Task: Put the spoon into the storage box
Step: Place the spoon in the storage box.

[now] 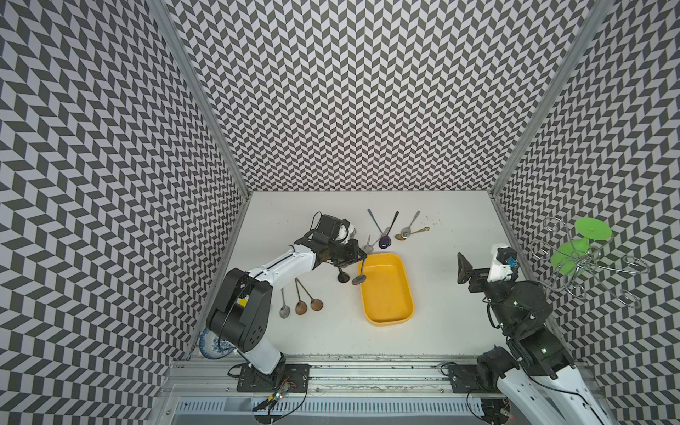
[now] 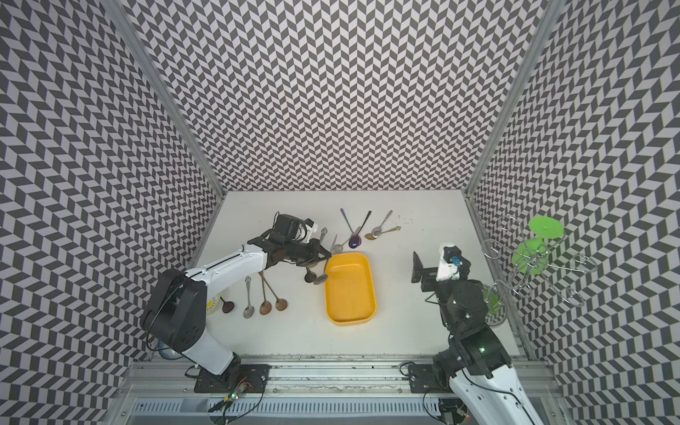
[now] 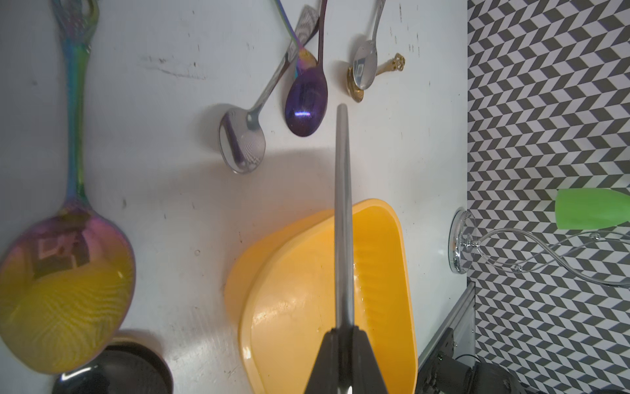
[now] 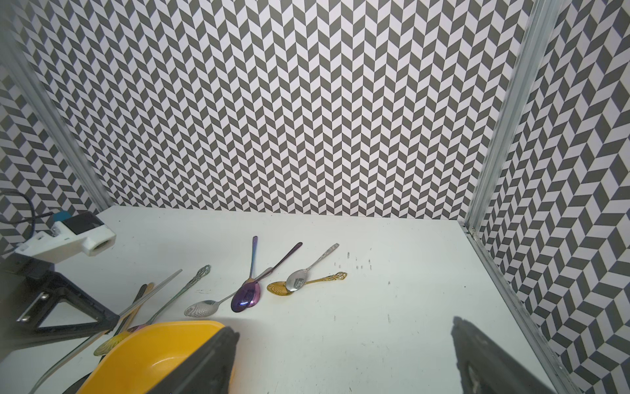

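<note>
Left fingers [image 3: 325,358] pinch the spoon [image 3: 342,204] by its handle at the storage box [image 1: 386,294].
Its long axis runs near to far: bowl nearest, hanging over the box's left rim, handle tip aimed at the far wall. Open tabletop [image 1: 441,312] lies right of the box; loose spoons [image 1: 384,241] crowd beyond its far end. The left arm stretches forward; right fingers [image 4: 204,361] stand spread, well apart from the box.
</note>
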You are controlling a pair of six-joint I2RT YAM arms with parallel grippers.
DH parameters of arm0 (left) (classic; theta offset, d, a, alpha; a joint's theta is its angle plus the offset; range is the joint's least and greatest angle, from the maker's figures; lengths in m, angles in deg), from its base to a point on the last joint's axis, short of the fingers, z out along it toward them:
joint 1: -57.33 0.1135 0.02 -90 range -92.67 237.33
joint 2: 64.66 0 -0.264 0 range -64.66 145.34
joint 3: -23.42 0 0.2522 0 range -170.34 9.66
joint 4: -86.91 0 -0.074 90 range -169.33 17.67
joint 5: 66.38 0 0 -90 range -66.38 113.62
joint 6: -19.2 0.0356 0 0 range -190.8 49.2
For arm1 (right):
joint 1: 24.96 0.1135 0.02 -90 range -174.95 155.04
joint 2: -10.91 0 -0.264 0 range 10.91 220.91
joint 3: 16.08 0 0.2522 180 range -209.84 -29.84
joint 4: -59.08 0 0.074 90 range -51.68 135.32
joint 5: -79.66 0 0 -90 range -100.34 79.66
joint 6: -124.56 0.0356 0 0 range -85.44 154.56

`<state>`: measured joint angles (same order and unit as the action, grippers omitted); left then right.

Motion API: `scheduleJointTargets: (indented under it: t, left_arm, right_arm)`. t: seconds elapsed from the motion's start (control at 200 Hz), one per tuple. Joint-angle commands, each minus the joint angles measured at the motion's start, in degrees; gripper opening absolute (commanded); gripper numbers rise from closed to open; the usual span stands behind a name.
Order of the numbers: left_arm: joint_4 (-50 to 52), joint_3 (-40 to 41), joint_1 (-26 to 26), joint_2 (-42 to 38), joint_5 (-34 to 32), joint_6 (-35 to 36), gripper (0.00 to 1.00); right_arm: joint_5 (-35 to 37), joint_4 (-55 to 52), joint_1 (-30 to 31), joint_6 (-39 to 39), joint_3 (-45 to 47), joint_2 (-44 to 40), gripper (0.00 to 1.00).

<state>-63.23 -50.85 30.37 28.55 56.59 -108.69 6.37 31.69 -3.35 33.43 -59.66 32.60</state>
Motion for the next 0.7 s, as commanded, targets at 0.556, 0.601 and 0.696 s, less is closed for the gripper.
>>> scheduleJointTargets:
  t: [0.556,0.601,0.696]
  left_arm:
    - [-6.6,10.5,-3.1,-7.1,14.2,-25.7,0.00]
    - [-6.6,10.2,-3.1,-6.9,13.1,-25.8,0.00]
    - [-6.5,9.7,-3.3,-6.1,11.2,-26.2,0.00]
  right_arm:
    - [-0.4,3.4,0.1,-0.7,0.7,-1.1,0.99]
    - [-0.3,3.4,0.1,-0.7,0.7,-1.1,0.99]
    - [-0.2,3.3,0.2,-0.6,0.7,-1.2,0.99]
